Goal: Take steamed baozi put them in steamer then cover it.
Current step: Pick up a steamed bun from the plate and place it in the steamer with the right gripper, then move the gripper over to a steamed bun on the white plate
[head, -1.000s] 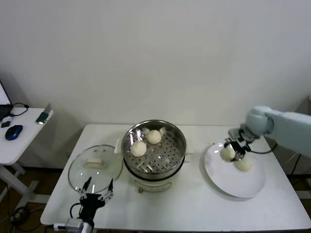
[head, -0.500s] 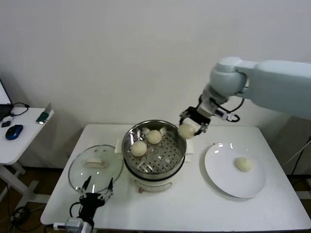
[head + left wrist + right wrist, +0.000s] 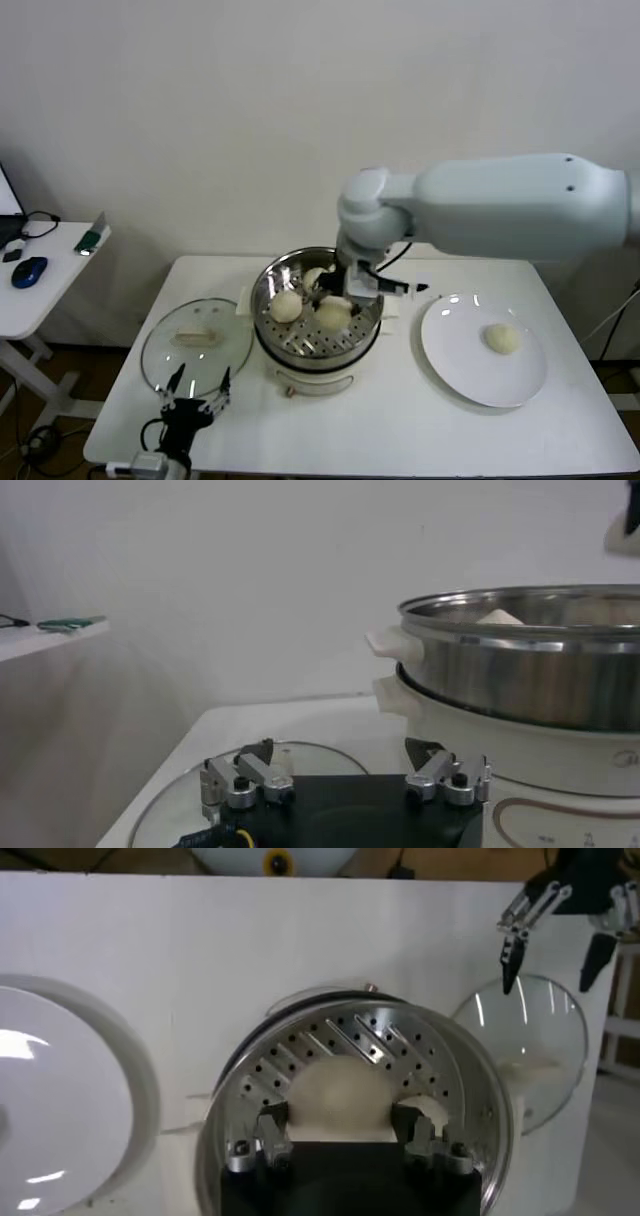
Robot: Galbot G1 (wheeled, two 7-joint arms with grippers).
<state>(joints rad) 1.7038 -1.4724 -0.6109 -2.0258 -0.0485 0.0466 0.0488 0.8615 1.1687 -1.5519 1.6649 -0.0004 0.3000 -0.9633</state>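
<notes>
A: Where is the right gripper (image 3: 335, 300)?
B: Inside the steamer (image 3: 318, 340), which stands on the white bench (image 3: 400, 420). Its fingers (image 3: 272, 1133) are clamped on either side of one baozi (image 3: 340, 1093), low over the perforated tray (image 3: 400, 1053).

A: And the other buns?
B: Two more in the steamer — one at the near left (image 3: 285, 306), one farther back (image 3: 313, 276), partly hidden by the arm. A fourth (image 3: 502, 339) lies on the white plate (image 3: 450, 360), well apart to the right.

A: The left gripper (image 3: 197, 395)?
B: Parked at the bench's near edge with fingers spread wide — just over the glass cover (image 3: 170, 350), which lies flat beside the steamer.
</notes>
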